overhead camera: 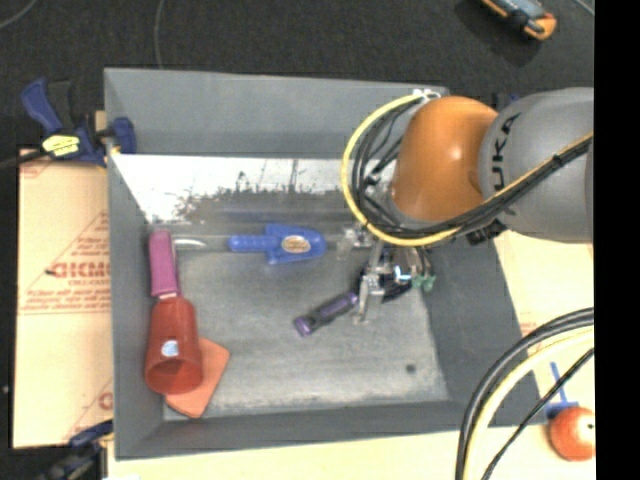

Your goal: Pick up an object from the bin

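Observation:
My gripper (366,301) hangs low in the right half of the bin, under the arm's orange cover. Its fingertips sit at the right end of a small purple and black marker-like stick (324,314), which lies tilted on the bin floor. Whether the fingers are closed round that end is hidden. A blue plastic tool with an oval label (278,243) lies a little behind and to the left, near the back wall.
A pink cylinder (162,264) lies along the left wall. In front of it a red cup (172,346) lies on its side over an orange wedge (200,380). Bare floor stretches across the bin's front and middle.

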You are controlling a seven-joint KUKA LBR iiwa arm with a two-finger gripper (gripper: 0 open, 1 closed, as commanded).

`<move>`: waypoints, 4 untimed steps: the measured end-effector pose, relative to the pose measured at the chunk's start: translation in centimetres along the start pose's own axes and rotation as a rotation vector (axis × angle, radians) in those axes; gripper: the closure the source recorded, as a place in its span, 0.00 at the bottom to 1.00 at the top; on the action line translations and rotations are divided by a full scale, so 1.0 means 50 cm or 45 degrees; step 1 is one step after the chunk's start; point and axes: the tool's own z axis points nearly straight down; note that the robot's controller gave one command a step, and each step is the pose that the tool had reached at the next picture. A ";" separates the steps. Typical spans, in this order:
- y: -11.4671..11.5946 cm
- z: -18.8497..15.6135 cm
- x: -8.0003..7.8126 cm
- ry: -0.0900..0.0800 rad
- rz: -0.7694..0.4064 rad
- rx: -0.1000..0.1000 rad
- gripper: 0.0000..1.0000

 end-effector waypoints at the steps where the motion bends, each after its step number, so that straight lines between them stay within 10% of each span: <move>1: 0.000 0.001 0.000 0.000 0.000 0.000 0.00; 2: -0.089 0.155 -0.002 -0.004 0.059 0.000 1.00; 4: -0.092 0.154 -0.004 -0.007 0.067 -0.002 1.00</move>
